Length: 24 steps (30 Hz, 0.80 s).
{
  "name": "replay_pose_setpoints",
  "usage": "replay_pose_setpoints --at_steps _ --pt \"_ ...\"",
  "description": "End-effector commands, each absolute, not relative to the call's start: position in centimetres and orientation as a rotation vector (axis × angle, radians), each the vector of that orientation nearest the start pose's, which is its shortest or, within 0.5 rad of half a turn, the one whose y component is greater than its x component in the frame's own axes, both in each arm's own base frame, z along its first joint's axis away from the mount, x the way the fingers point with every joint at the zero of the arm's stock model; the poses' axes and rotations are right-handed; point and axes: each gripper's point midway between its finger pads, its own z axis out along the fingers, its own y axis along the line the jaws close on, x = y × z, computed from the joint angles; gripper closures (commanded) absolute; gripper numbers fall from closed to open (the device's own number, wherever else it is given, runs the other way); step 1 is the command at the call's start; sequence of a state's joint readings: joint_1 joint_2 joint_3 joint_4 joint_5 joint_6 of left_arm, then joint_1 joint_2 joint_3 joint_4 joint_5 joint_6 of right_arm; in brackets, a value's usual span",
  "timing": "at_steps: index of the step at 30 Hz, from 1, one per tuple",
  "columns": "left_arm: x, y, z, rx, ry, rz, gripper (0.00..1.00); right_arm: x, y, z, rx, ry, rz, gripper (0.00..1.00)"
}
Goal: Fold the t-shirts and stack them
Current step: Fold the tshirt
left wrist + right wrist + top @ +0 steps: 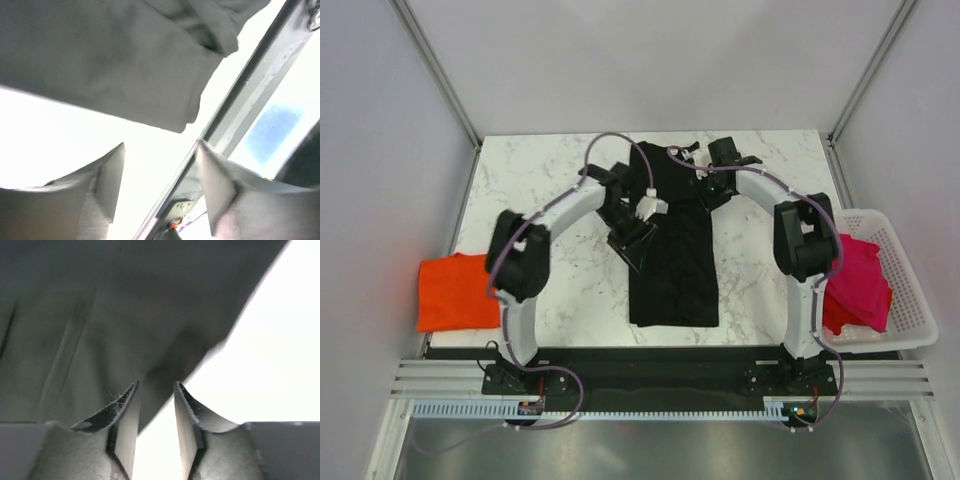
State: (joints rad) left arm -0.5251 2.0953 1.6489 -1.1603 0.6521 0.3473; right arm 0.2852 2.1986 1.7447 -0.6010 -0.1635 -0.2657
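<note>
A black t-shirt (672, 260) lies as a long folded strip down the middle of the table, also filling the top of the left wrist view (110, 60) and most of the right wrist view (100, 315). My left gripper (631, 241) hovers at the strip's left edge; its jaws (161, 145) stand wide apart with bright table and the table's edge between them. The right gripper (692, 160) is at the shirt's right edge, open (156, 384), with the cloth's edge just beyond its fingertips. An orange t-shirt (455, 290) lies folded at the table's left edge. A magenta t-shirt (855, 285) is bunched in the basket.
A white slatted basket (908, 290) stands off the table's right edge. The marble table (550, 170) is bounded by grey walls and metal corner posts (260, 85). Both arm bases sit on the black rail at the near edge.
</note>
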Motion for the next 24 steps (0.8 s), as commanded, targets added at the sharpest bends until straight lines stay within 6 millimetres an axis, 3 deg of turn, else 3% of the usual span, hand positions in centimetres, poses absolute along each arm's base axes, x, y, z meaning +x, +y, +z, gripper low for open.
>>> replay_pose_setpoints --at_steps 1,2,3,4,5,6,7,9,11,12,14,15,16,17,18,19,20,22,24 --pt "25.5 -23.1 17.3 1.199 2.576 -0.79 0.3 44.7 15.6 13.1 -0.746 2.354 0.294 0.57" --pt "25.2 -22.7 18.0 1.159 2.588 -0.782 0.27 42.5 15.3 14.1 -0.731 2.344 0.312 0.55" --pt "25.1 -22.2 18.4 1.121 2.604 -0.739 0.09 41.6 15.3 14.4 -0.716 2.34 0.329 0.54" --pt "24.5 -21.7 18.0 1.077 2.663 -0.728 0.01 40.8 15.4 14.8 -0.702 2.334 0.356 0.53" --pt "24.2 -21.4 17.9 1.001 2.719 -0.737 0.0 39.3 15.3 13.9 -0.677 2.371 0.389 0.53" --pt "23.9 -21.2 17.6 0.968 2.748 -0.748 0.0 38.4 15.4 14.9 -0.663 2.352 0.406 0.52" --pt "23.4 -20.5 17.4 0.919 2.77 -0.786 0.0 37.2 15.3 13.9 -0.651 2.381 0.433 0.52" --pt "23.4 -20.4 17.4 0.77 2.796 -0.872 0.0 35.7 15.5 14.3 -0.6 2.387 0.482 0.52" --pt "23.0 -19.3 16.9 0.636 2.841 -0.942 0.0 33.2 15.7 13.1 -0.574 2.434 0.559 0.52" --pt "22.7 -19.2 16.9 0.597 2.841 -0.995 0.0 32.1 16.0 13.9 -0.537 2.424 0.615 0.51" --pt "21.8 -18.0 16.0 0.39 2.909 -1.052 0.02 29.1 16.6 12.8 -0.486 2.481 0.737 0.51" --pt "22.0 -17.7 15.5 0.333 2.902 -1.045 0.08 27.9 16.7 13.4 -0.413 2.492 0.793 0.51" --pt "20.9 -16.7 13.8 0.222 2.957 -1.031 0.08 26.0 16.6 12.0 -0.355 2.555 0.841 0.51" --pt "20.4 -16.5 13.9 0.064 2.961 -1.037 0.09 25.0 16.8 12.2 -0.319 2.558 0.884 0.5" --pt "21.1 -16.7 13.5 -0.012 2.899 -1.059 0.11 23.8 17.1 12.0 -0.288 2.583 0.951 0.5" --pt "19.2 -17.0 12.0 -0.101 2.956 -1.098 0.14 22.0 17.3 10.9 -0.192 2.651 1.007 0.49" --pt "18.7 -17.9 11.7 -0.094 2.965 -1.13 0.17 21.2 17.4 10.7 -0.156 2.671 1.039 0.48" --pt "18.9 -18.8 10.1 -0.053 2.941 -1.117 0.21 20.0 17.3 9.6 -0.053 2.724 1.059 0.48" --pt "19.3 -18.9 8.6 -0.156 2.963 -1.09 0.24 19.6 16.9 9.1 -0.01 2.75 1.022 0.48"
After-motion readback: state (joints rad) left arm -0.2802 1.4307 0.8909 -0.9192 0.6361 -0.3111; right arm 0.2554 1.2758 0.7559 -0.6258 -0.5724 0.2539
